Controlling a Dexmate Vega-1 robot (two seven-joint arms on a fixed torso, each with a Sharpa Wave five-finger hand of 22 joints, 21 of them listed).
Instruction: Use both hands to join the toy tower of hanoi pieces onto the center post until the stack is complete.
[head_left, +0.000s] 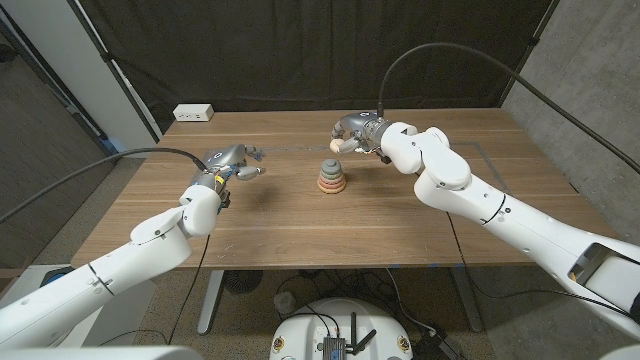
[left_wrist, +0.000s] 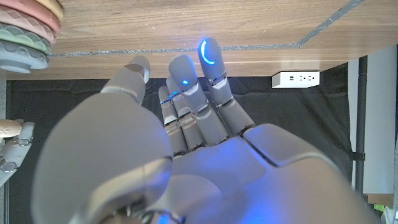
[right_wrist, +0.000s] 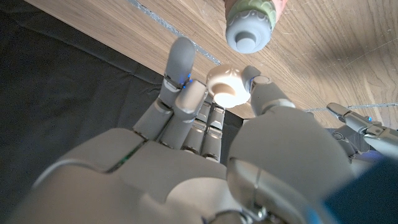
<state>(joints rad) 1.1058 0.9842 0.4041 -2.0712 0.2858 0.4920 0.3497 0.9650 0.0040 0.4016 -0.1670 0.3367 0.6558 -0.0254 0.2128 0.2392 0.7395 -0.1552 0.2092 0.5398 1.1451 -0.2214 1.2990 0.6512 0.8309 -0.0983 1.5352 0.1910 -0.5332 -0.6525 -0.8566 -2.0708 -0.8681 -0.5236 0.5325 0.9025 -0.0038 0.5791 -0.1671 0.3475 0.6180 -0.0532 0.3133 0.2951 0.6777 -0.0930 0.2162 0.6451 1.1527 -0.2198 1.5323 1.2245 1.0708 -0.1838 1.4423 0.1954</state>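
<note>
Seemingly unlabelled, right hand (right_wrist: 205, 155) pinching cream piece (right_wrist: 227, 87), left hand (left_wrist: 186, 155) empty, fingers apart

Both white arms reach in from the near corners over the desk (head_left: 300, 235). The left arm stretches forward on its own side, its left hand (head_left: 232, 163) raised with fingers (left_wrist: 209, 57) extended close together and empty, blue lights glowing at the tips. The right arm bends at the elbow and angles back toward the middle, where the right hand (head_left: 353, 131) hovers beyond the centre of the desk, pinching a small cream piece (right_wrist: 227, 86) between thumb and fingers (right_wrist: 181, 61), the rest of the fingers partly curled.
</note>
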